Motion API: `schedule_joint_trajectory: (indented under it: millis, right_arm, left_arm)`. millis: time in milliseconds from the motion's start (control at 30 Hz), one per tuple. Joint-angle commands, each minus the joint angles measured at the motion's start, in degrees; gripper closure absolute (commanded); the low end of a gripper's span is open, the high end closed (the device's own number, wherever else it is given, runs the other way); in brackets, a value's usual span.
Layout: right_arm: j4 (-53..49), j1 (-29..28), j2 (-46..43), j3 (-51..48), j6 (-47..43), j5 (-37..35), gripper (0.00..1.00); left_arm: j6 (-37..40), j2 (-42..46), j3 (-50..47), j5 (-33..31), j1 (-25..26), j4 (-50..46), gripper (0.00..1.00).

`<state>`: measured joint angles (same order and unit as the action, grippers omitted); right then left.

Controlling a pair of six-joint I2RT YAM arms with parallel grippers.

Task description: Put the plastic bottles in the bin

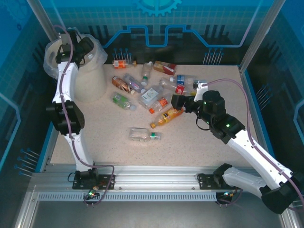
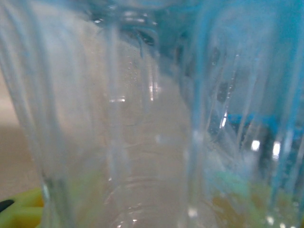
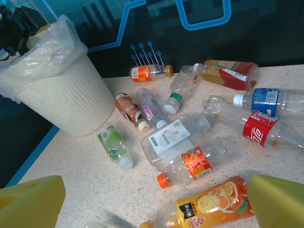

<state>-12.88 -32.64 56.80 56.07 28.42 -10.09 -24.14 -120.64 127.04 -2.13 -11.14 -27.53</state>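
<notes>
The bin (image 1: 90, 83) stands at the far left, a clear bag folded over its rim. My left gripper (image 1: 71, 45) hangs above the bin's mouth, opening to release a clear ribbed plastic bottle (image 2: 142, 142) that sits right against the wrist camera; one yellow finger (image 2: 19, 213) shows beside it. Several plastic bottles lie scattered mid-table. My right gripper (image 1: 175, 102) is open high above an orange juice bottle (image 1: 167, 117) (image 3: 213, 206), its yellow fingers (image 3: 28, 202) standing wide on either side. A bottle with an orange cap (image 3: 187, 166) lies just beyond.
A clear bottle with a green cap (image 1: 143, 134) lies alone nearer the arms. A green-labelled bottle (image 3: 113, 145) and a brown one (image 3: 128, 107) lie close to the bin (image 3: 61, 102). Red- and blue-labelled bottles (image 3: 263, 133) crowd the right. Blue walls enclose the table.
</notes>
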Motion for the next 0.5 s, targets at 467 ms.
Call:
schedule_joint_trajectory:
  millis: [467]
  right_arm:
    - [-2.5, 1.2, 6.3, -5.4, 2.0, -4.2, 0.00]
  left_arm:
    - [0.0, 10.8, -5.4, 6.7, -0.4, -3.2, 0.01]
